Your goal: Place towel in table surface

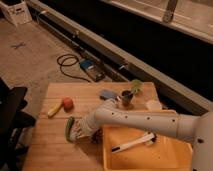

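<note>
My white arm reaches from the right across the table surface [45, 150], a light tabletop of wooden planks. The gripper [79, 133] hangs low over the planks at the left, right beside a green cucumber [69, 126]. At the gripper's tip is a small pale patch that looks like the towel [76, 136]. I cannot make out whether it is held or lying on the wood.
A yellow bin [165, 160] at the front right holds a white tool [132, 142]. A blue sponge [107, 94], a dark cup [127, 97], a green item [136, 86] and a white cup [154, 105] line the far edge. A red and yellow object [62, 105] lies at the left.
</note>
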Controlling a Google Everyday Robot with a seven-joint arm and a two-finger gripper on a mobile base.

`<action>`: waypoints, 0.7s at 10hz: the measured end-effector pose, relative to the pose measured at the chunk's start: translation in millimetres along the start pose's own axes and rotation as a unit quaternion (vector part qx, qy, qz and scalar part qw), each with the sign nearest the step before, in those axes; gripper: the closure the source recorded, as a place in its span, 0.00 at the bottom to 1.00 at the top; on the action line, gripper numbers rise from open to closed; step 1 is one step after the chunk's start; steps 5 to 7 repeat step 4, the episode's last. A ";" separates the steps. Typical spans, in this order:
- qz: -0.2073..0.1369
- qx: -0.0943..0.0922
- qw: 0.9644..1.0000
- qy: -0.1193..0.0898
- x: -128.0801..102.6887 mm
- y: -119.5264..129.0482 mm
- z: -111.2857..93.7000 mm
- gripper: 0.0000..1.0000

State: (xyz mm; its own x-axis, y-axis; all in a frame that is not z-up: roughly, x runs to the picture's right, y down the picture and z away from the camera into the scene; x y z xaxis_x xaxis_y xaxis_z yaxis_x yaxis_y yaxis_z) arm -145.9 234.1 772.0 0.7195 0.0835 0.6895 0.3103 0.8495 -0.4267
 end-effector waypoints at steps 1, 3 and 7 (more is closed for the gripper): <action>0.000 0.000 1.000 0.000 0.0 -0.3 -0.1 0.20; 0.001 0.001 1.000 0.000 0.8 -0.1 -0.6 0.20; 0.001 0.001 1.000 0.000 0.6 -0.1 -0.4 0.20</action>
